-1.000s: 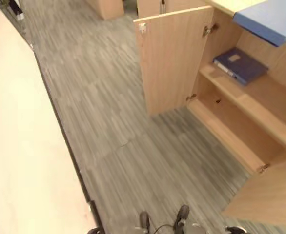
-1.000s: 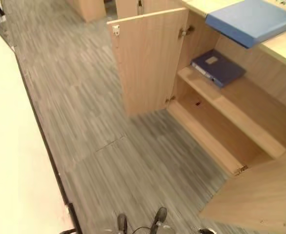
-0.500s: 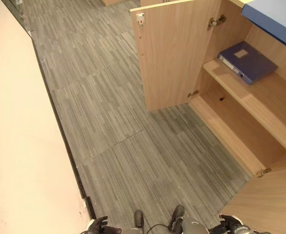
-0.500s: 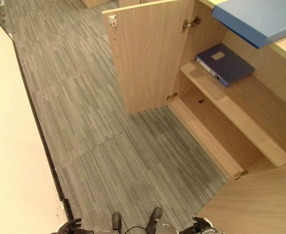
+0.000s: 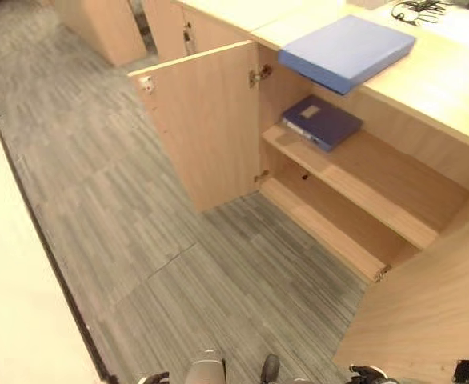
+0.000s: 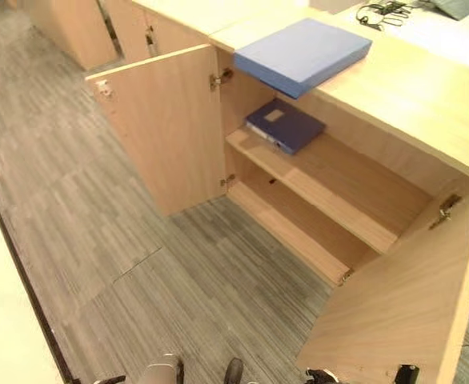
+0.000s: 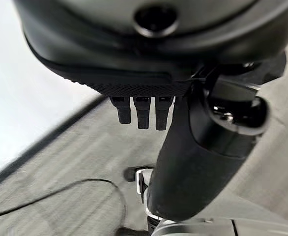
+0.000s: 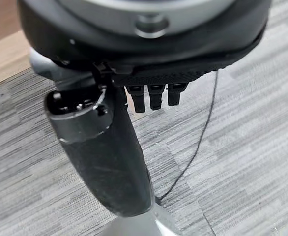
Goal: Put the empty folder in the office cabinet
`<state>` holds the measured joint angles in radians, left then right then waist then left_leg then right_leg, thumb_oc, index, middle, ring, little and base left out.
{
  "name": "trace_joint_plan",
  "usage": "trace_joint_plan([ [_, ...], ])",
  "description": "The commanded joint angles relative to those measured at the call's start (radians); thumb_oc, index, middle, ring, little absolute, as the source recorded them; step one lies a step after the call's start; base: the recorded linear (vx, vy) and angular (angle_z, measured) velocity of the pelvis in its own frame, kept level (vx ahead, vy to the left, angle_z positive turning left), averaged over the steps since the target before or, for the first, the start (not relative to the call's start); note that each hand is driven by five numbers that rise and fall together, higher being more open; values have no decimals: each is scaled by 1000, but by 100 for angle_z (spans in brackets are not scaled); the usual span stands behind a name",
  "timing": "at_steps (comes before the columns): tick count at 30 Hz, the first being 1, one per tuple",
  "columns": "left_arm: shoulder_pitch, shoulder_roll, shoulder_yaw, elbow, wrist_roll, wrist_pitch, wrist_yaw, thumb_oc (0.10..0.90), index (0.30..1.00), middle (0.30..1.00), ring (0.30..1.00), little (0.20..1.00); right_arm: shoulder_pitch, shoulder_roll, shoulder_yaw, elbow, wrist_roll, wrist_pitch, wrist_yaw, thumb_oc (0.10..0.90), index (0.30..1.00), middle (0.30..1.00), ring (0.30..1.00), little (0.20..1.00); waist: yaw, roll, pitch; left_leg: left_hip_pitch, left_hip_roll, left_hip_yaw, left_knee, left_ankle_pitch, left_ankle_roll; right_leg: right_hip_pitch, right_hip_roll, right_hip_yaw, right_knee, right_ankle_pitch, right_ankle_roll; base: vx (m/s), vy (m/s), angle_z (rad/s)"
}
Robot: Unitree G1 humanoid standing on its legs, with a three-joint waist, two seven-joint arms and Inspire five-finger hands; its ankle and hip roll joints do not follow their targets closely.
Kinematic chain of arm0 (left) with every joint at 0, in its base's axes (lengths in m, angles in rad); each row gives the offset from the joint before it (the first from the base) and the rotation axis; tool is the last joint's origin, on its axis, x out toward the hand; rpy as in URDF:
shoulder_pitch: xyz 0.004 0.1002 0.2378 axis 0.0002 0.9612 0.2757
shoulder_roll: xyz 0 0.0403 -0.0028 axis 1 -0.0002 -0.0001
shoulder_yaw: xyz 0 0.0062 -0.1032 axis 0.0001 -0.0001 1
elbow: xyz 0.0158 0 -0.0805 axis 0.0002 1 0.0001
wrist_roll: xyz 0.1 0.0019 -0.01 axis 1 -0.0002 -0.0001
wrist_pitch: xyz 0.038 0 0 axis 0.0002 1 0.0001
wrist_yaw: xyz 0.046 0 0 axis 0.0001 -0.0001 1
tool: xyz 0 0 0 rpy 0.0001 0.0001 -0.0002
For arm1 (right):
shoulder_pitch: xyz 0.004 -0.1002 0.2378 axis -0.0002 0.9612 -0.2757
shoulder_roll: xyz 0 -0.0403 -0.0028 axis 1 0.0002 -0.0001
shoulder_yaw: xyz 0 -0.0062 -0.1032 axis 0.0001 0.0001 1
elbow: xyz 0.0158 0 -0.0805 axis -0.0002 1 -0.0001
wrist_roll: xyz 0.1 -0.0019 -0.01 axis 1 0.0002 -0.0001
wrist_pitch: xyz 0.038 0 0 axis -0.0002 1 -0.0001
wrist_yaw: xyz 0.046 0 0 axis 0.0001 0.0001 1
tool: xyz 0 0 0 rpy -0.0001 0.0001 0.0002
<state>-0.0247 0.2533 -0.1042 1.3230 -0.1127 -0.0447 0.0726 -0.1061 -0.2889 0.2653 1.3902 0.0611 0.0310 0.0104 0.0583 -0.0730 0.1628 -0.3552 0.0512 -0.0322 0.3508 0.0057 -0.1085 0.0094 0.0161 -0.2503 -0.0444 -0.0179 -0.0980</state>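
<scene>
**A:** Folder [image 6: 302, 54] is sitting flat on the cabinet top at about 1 o'clock, one corner hanging over the open compartment. Nothing's picked up yet, so I'd say you're at the approach step.

**B:** What are your hands doing?

**A:** Left hand [image 7: 149, 98] and right hand [image 8: 149, 93] both hang low over the carpet [image 5: 138, 208], fingers straight and side by side, pinching nothing. Next move, as I see it: step in toward 1 o'clock, lift an arm to the top and grip the light blue folder by its overhanging edge.

**B:** Anything in your way?

**A:** Both cabinet doors are swung open. The left door [image 6: 166, 128] stands at 11 o'clock, the right door [image 6: 402, 296] juts out at 4 o'clock, so you walk in between them. A dark blue binder [image 6: 285, 125] already lies at the left end of the upper shelf [image 6: 338, 188]; the space beside it looks free, and the lower shelf too. Some cables [image 6: 382, 10] lie on the white desk behind the cabinet, well apart from the folder.
</scene>
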Motion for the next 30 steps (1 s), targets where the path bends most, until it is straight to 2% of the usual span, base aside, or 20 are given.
trace_joint_plan([
  [1, 12, 7, -20, 22, -16, 0, -6, 800, 900, 900, 900, 900, 29, -59, 9, 26, 5, 2, -16, 800, 900, 900, 900, 900, 39, 26, 23, 54, -22, -35, -173, 58, 60, 45, -30, 4, 79, -102, 117, 332, 132, -62],
  [2, 17, 4, -20, 26, -24, -1, -12, 800, 900, 900, 900, 900, 38, -57, 18, 27, -13, -1, -14, 800, 900, 900, 900, 900, 59, 41, 25, 30, -23, -130, -295, 118, 50, 74, -15, 54, 96, -125, 123, 250, 93, -77],
  [3, 18, 4, -19, 28, -30, -1, -13, 800, 900, 900, 900, 900, 40, -58, 22, 31, -18, -1, -11, 800, 900, 900, 900, 900, 64, 50, 23, 13, -18, -171, -338, 132, 47, 82, -7, 82, 106, -135, 123, 254, 92, -100],
  [4, 18, 4, -19, 29, -31, -1, -13, 800, 900, 900, 900, 900, 40, -57, 22, 31, -18, -1, -11, 800, 900, 900, 900, 900, 66, 48, 26, 19, -18, -168, -344, 134, 47, 84, -8, 84, 109, -137, 123, 148, 51, -99],
  [6, 23, 3, -10, 39, -48, 0, -17, 800, 900, 900, 900, 900, 52, -59, 30, 44, -37, 2, -5, 800, 900, 900, 900, 900, 80, 64, 31, 4, -10, -235, -416, 166, 32, 100, 13, 164, 127, -155, 120, 215, 87, -115],
  [8, 29, 2, -3, 49, -46, 2, -19, 800, 900, 900, 900, 900, 58, -57, 29, 50, -41, 2, -1, 800, 900, 900, 900, 900, 85, 71, 21, 26, -6, -254, -434, 157, 33, 104, 22, 184, 125, -164, 120, 163, 107, -62],
  [9, 35, -1, 0, 56, -43, 2, -19, 800, 900, 900, 900, 900, 58, -58, 22, 57, -46, 4, -1, 800, 900, 900, 900, 900, 83, 80, 13, 41, -1, -259, -424, 177, 28, 115, 23, 191, 120, -167, 124, 136, 110, -76],
  [10, 35, -1, -1, 56, -43, 2, -19, 800, 900, 900, 900, 900, 59, -58, 22, 57, -46, 4, -1, 800, 900, 900, 900, 900, 84, 80, 14, 43, -1, -258, -424, 176, 28, 117, 23, 192, 119, -167, 124, 215, 214, -104],
  [13, 47, -5, -7, 76, -20, 8, -17, 800, 900, 900, 900, 900, 82, -47, -4, 69, -43, 13, 7, 800, 900, 900, 900, 900, 73, 80, -22, 88, -6, -235, -422, 202, 27, 146, -18, 194, 83, -167, 151, 249, 278, -52],
  [14, 48, -1, -8, 75, -10, 9, -16, 800, 900, 900, 900, 900, 88, -40, -11, 72, -40, 17, 11, 800, 900, 900, 900, 900, 67, 73, -37, 97, -22, -215, -417, 190, 38, 147, -42, 198, 76, -161, 168, 188, 236, -9],
  [15, 48, -1, -9, 75, -10, 8, -16, 800, 900, 900, 900, 900, 88, -40, -11, 72, -40, 17, 11, 800, 900, 900, 900, 900, 67, 72, -38, 97, -23, -214, -416, 189, 39, 147, -43, 198, 76, -162, 169, 221, 301, -27],
  [18, 43, 9, -11, 61, 4, 8, -12, 800, 900, 900, 900, 900, 88, -25, -15, 73, -35, 23, 21, 800, 900, 900, 900, 900, 61, 52, -61, 107, -66, -181, -408, 149, 74, 126, -89, 212, 88, -142, 209, 176, 260, -36],
  [23, 38, 25, -7, 59, 24, 9, -6, 800, 900, 900, 900, 900, 72, -9, -5, 54, -31, 23, 30, 800, 900, 900, 900, 900, 62, 35, -89, 125, -103, -157, -421, 114, 106, 84, -129, 218, 125, -110, 246, 114, 201, -25],
  [24, 37, 29, -4, 60, 29, 11, -5, 800, 900, 900, 900, 900, 63, -6, 1, 39, -34, 21, 36, 800, 900, 900, 900, 900, 60, 29, -99, 142, -122, -150, -430, 100, 122, 64, -155, 213, 157, -79, 266, 72, 150, -12],
  [25, 38, 29, -4, 60, 29, 11, -5, 800, 900, 900, 900, 900, 63, -6, 1, 39, -34, 21, 36, 800, 900, 900, 900, 900, 60, 29, -100, 142, -122, -150, -429, 100, 122, 63, -156, 213, 157, -79, 266, 151, 314, -13],
  [26, 39, 31, -1, 64, 36, 13, -6, 800, 900, 900, 900, 900, 60, -4, 5, 25, -40, 18, 40, 800, 900, 900, 900, 900, 60, 28, -108, 164, -145, -144, -438, 85, 138, 34, -196, 194, 228, -27, 287, 108, 237, -17],
  [29, 41, 36, 3, 65, 37, 17, -8, 800, 900, 900, 900, 900, 53, -5, 14, 13, -50, 22, 40, 800, 900, 900, 900, 900, 57, 36, -93, 207, -169, -141, -438, 65, 159, -19, -256, 150, 389, 97, 278, 85, 219, -19],
  [30, 41, 36, 3, 65, 37, 17, -8, 800, 900, 900, 900, 900, 53, -5, 14, 13, -50, 22, 40, 800, 900, 900, 900, 900, 57, 36, -92, 208, -170, -141, -438, 65, 159, -19, -257, 150, 390, 96, 278, 148, 266, 3],
])
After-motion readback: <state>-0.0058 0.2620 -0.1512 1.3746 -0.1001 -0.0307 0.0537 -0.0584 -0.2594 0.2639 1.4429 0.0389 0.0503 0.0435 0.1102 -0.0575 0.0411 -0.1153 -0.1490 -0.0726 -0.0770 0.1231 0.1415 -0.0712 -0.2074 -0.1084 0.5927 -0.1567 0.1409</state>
